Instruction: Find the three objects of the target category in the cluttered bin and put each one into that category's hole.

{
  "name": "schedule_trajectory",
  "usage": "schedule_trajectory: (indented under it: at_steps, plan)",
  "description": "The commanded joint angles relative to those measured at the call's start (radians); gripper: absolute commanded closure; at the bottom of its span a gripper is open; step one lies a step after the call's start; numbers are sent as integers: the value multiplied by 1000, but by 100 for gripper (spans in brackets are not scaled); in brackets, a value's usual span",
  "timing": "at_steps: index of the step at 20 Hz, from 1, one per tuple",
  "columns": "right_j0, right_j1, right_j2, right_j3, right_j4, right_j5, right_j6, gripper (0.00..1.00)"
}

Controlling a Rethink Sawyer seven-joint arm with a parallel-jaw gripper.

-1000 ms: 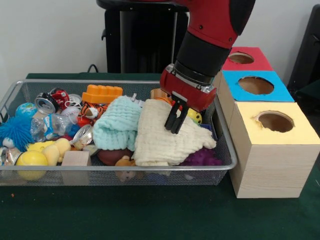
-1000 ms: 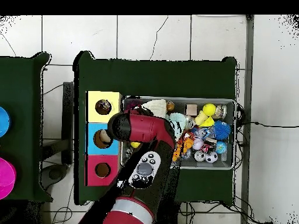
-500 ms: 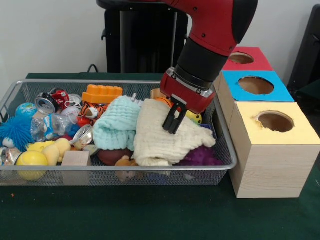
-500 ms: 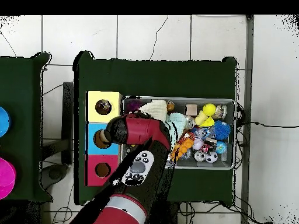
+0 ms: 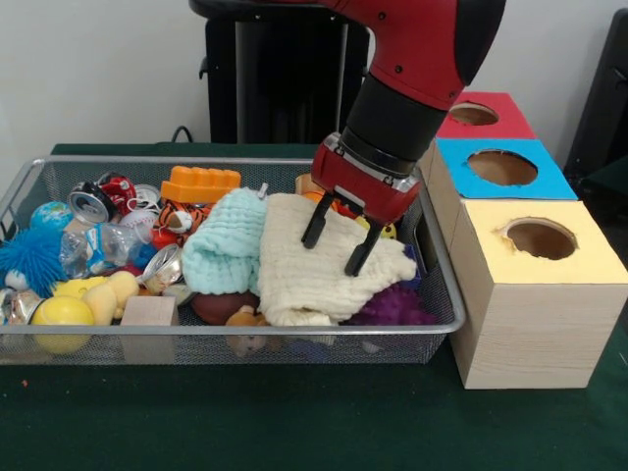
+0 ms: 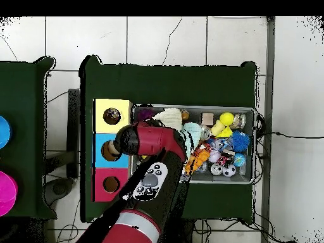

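Observation:
The silver wire-mesh bin [image 5: 245, 333] is full of clutter; it also shows in the overhead view [image 6: 254, 146]. My gripper [image 5: 337, 244] is open, its two black fingers [image 5: 314, 227] spread and resting on a cream knitted cloth [image 5: 299, 280] at the bin's right end. A mint knitted cloth [image 5: 228, 245] lies beside it. No white wad with coloured patches shows; any lie hidden under the clutter. The round hole [image 5: 541, 238] in the yellow-topped wooden box is open with something inside, right of the bin. In the overhead view the arm [image 6: 149, 142] hides the gripper.
Blue-topped box [image 5: 502, 167] and red-topped box [image 5: 474, 114] stand behind the yellow one. In the bin: purple spiky ball [image 5: 392, 309], blue spiky ball [image 5: 25, 260], yellow ball [image 5: 61, 314], wooden block [image 5: 149, 314], orange brick [image 5: 200, 183], a crushed can [image 5: 93, 201].
My gripper's fingers have opened from shut and now straddle a fold of the cream cloth. The arm has barely moved.

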Motion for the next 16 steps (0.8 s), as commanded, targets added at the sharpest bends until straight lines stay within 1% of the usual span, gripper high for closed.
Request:
schedule_trajectory:
  at_steps: [1, 3, 4, 5, 7, 8, 12, 16]
  plan:
    - [-36, 28, 57, -15, -24, 63, 62, 0]
    - [-34, 40, 52, -12, -21, 56, 74, 0]
    - [-40, 47, 62, -3, -16, 51, 81, 0]
    - [-39, 62, 66, 8, -13, 34, 92, 0]
    - [-42, 105, 65, 3, -14, -5, 106, 0]
    - [-53, 122, 77, 4, -12, -24, 107, 0]
    - [-56, 190, 69, -17, -17, -101, 122, 0]
    - [-60, 210, 71, -28, -25, -134, 107, 0]
